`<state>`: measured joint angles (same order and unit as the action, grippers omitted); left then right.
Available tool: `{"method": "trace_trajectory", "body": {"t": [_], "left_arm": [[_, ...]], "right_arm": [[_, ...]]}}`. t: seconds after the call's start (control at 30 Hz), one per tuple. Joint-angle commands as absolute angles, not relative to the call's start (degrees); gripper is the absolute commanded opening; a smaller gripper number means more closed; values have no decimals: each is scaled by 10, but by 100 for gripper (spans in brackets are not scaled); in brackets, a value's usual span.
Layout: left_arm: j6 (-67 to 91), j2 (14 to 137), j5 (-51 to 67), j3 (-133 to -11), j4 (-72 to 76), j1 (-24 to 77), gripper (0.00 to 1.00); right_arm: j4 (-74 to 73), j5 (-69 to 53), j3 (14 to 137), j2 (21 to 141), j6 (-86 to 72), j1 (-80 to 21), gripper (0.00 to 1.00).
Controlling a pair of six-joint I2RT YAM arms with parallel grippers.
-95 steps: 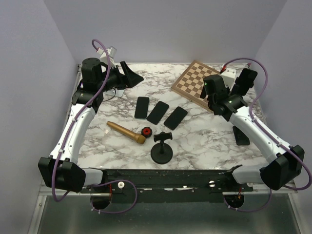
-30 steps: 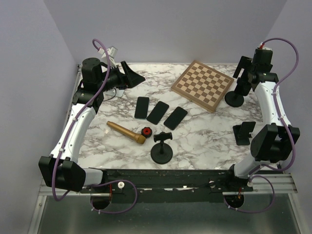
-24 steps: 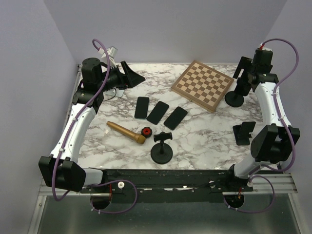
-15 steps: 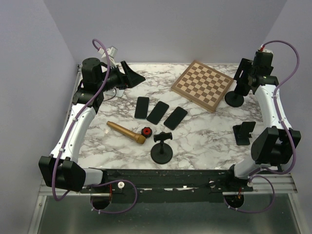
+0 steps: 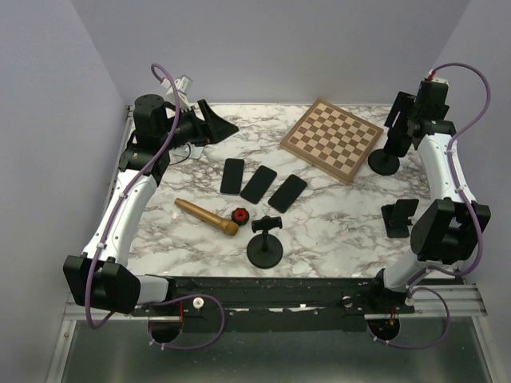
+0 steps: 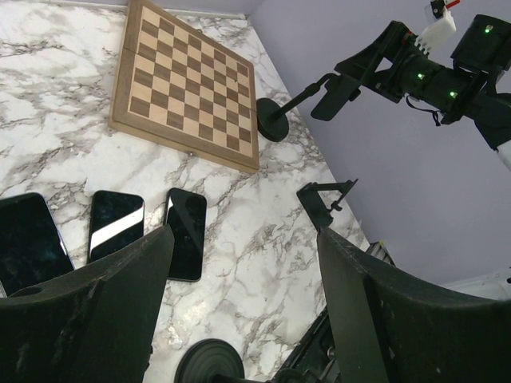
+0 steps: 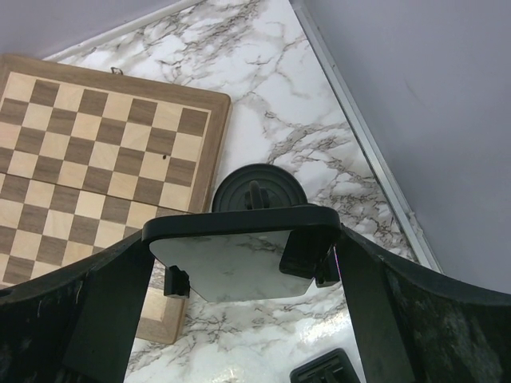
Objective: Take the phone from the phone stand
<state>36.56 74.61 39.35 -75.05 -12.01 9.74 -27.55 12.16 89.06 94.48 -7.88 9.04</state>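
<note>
My right gripper (image 5: 397, 134) has swung off the chessboard (image 5: 331, 137) to the far right corner and settled over the stand (image 5: 384, 163) there. Its jaws are wide apart, one on either side of the cradle (image 7: 239, 226). A pale plate (image 7: 239, 267) sits in that cradle; I cannot tell if it is the phone. Three phones (image 5: 259, 184) lie flat mid-table, off any stand. My left gripper (image 5: 217, 126) hasn't moved: far left, jaws apart, empty. I judge nothing is removed yet, and closing comes next.
</note>
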Motion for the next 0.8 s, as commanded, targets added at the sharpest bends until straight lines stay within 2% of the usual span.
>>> {"method": "trace_trajectory", "body": {"t": [0.0, 0.17, 0.27, 0.63, 0.7, 0.77], "left_arm": [[370, 747, 410, -742, -105, 94, 80], [369, 749, 410, -743, -105, 92, 80], [370, 749, 411, -743, -105, 91, 80], [375, 748, 413, -740, -100, 87, 80], [375, 748, 413, -740, -99, 87, 80], [375, 749, 412, -740, -100, 87, 80]], "right_arm": [[-246, 105, 885, 955, -74, 98, 100], [-246, 97, 891, 969, -88, 101, 100], [-245, 75, 889, 966, -92, 104, 95], [-283, 70, 853, 904, -148, 104, 53], [-308, 76, 849, 889, -168, 104, 39], [-330, 80, 846, 874, -181, 104, 30]]}}
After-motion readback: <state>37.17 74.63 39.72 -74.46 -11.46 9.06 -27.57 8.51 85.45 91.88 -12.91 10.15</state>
